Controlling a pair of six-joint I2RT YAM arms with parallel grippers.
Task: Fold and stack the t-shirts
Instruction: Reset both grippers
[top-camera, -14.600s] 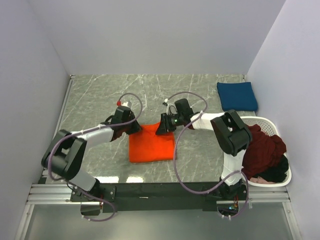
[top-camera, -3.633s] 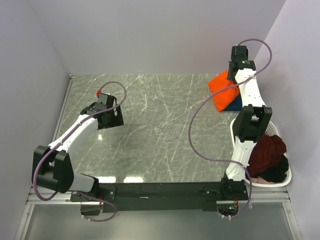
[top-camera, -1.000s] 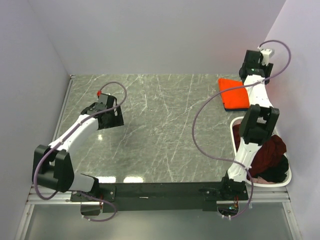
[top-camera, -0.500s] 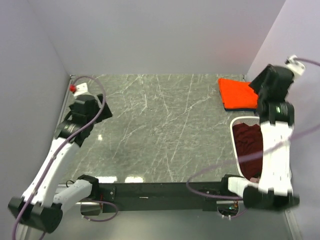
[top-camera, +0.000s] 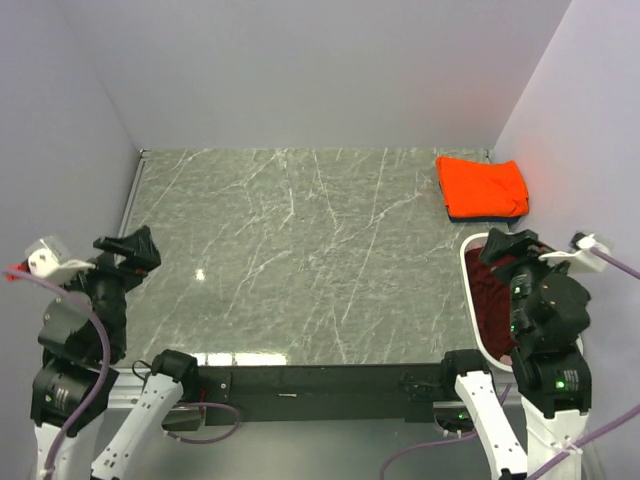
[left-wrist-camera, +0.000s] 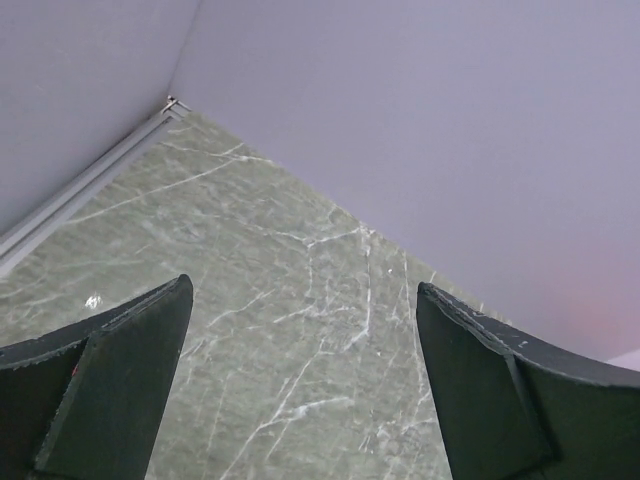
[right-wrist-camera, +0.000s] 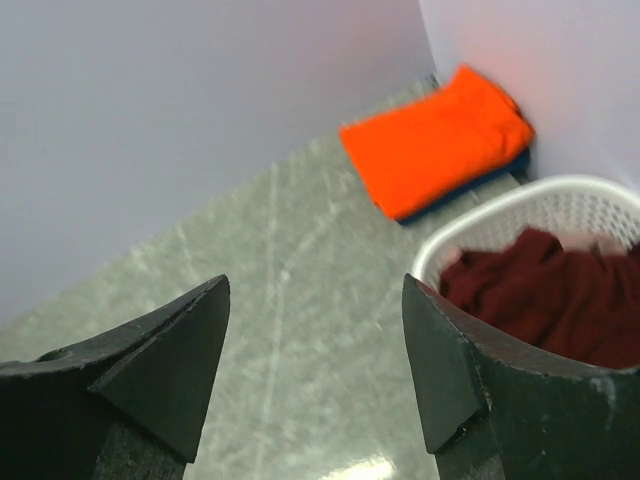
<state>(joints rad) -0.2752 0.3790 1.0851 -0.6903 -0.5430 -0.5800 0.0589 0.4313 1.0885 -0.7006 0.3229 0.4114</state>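
A folded bright orange t-shirt (top-camera: 482, 187) lies at the table's far right corner on top of a navy blue t-shirt (top-camera: 492, 214), of which only an edge shows. A dark maroon t-shirt (top-camera: 493, 285) lies crumpled in the white basket (top-camera: 467, 283). My right gripper (top-camera: 506, 246) hangs high over the basket's far-left rim, open and empty. The right wrist view shows the orange t-shirt (right-wrist-camera: 440, 140), the navy edge (right-wrist-camera: 482, 180) and the maroon t-shirt (right-wrist-camera: 550, 295) beyond the open right gripper (right-wrist-camera: 315, 285). My left gripper (top-camera: 132, 250) is raised at the left edge. In its wrist view the left gripper (left-wrist-camera: 303, 290) is open over bare marble.
The marble table (top-camera: 300, 250) is walled at the back and on both sides. The basket rim (right-wrist-camera: 500, 215) stands just left of my right fingers. A metal rail (left-wrist-camera: 90, 180) runs along the table's left edge.
Both arms have moved out to the sides and risen toward the camera. The right gripper has left the orange t-shirt on the navy one, and its jaws have widened.
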